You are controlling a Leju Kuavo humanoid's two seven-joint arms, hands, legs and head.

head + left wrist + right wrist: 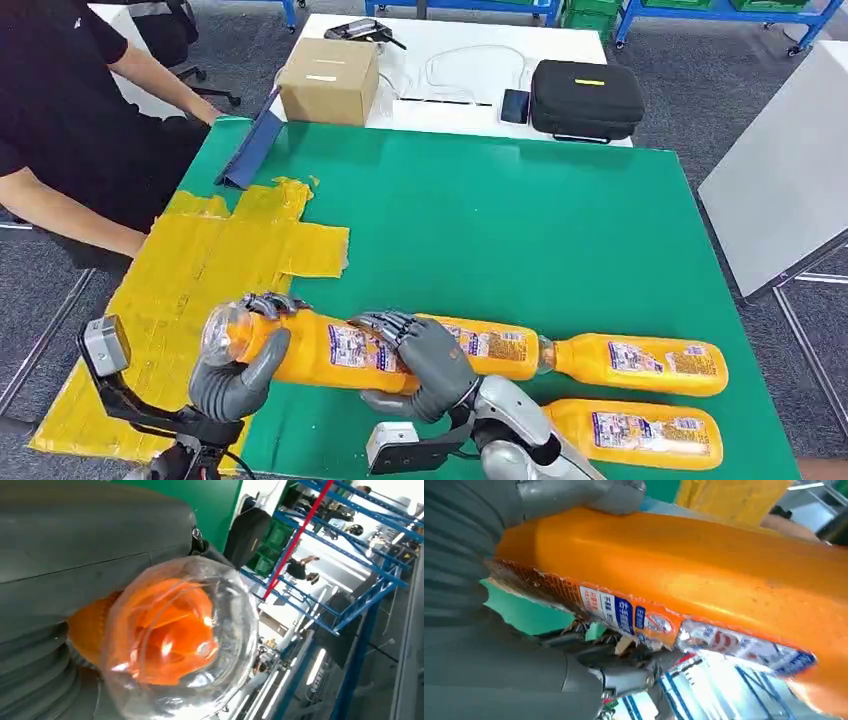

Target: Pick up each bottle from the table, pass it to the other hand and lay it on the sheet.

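Head view, handover in progress, items listed left to right.

Person (60, 130): sitting at the table's far left edge, arms resting by the sheet.

Sheet (210, 260): yellow, lying on the left part of the green table (520, 220).

Left hand (235, 375): wrapping the neck at the clear cap end of the held bottle (330, 350), thumb underneath and fingers curling over the top. In the left wrist view the bottle's capped neck end is sitting close against the palm.

Right hand (425, 360): gripping the same bottle at the label, around its middle; the right wrist view is showing the orange body (684, 570) pressed into this hand (484, 645). Both hands are therefore holding one bottle, lifted just beside the sheet's near edge.

Other bottles: one with its neck behind the right hand (490, 345), one further right (640, 365), one nearest the robot (630, 432), all lying on the table.

Handling note, as judgement: the left grip is taking only the neck end, so it should be firm and bearing the weight before the right hand is eased off. The right fingers should be opening slowly, and the bottle kept level to stop the long body swinging down.
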